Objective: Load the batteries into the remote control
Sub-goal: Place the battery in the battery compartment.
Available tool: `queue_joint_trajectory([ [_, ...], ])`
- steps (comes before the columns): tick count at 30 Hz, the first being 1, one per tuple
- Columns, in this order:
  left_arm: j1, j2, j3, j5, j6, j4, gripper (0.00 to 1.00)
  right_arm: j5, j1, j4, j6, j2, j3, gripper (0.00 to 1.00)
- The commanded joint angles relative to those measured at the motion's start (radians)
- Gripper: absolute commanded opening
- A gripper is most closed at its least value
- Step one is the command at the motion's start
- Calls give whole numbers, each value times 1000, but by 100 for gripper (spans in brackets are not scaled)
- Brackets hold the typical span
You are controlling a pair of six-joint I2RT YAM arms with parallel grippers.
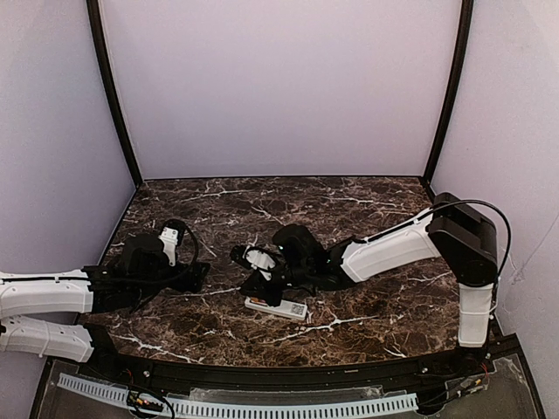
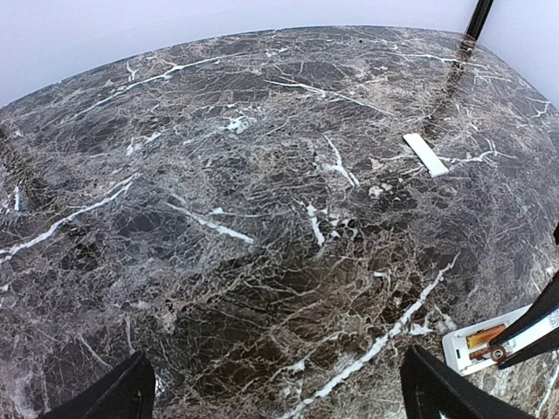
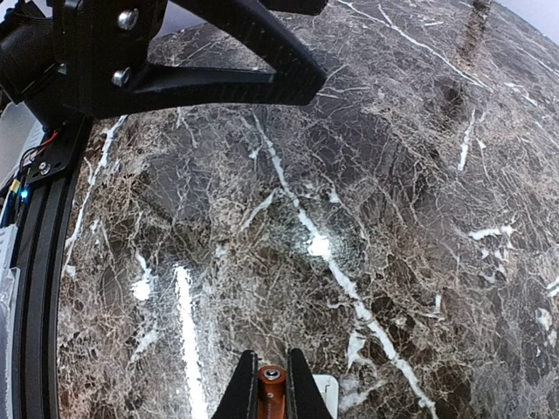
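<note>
The white remote control lies on the marble near the front middle. My right gripper hangs just over its left end, shut on an orange battery that stands upright between the fingers. A white corner of the remote shows right beside them. In the left wrist view the remote's end shows an orange battery lying in its slot, with the right gripper's black fingers over it. My left gripper stands wide open and empty over bare marble, left of the remote.
A flat white strip lies on the marble beyond the remote. Black frame posts and lilac walls enclose the table. A black rail runs along the near edge. The left gripper sits close to the right one.
</note>
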Motion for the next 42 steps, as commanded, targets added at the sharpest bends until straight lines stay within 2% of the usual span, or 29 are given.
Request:
queue_joint_trajectory([
  [1, 4, -9, -14, -4, -4, -13, 98, 24, 10, 67, 17, 15, -27, 0],
  [24, 5, 5, -15, 4, -9, 1, 99, 53, 11, 63, -4, 21, -74, 2],
  [32, 4, 18, -11, 7, -4, 3, 99, 64, 17, 49, -1, 3, -87, 23],
  [38, 5, 24, -3, 22, -7, -3, 99, 71, 21, 35, 2, -37, -88, 33],
  [42, 6, 54, 21, 112, 8, -12, 98, 89, 18, 13, 2, -98, -87, 41],
])
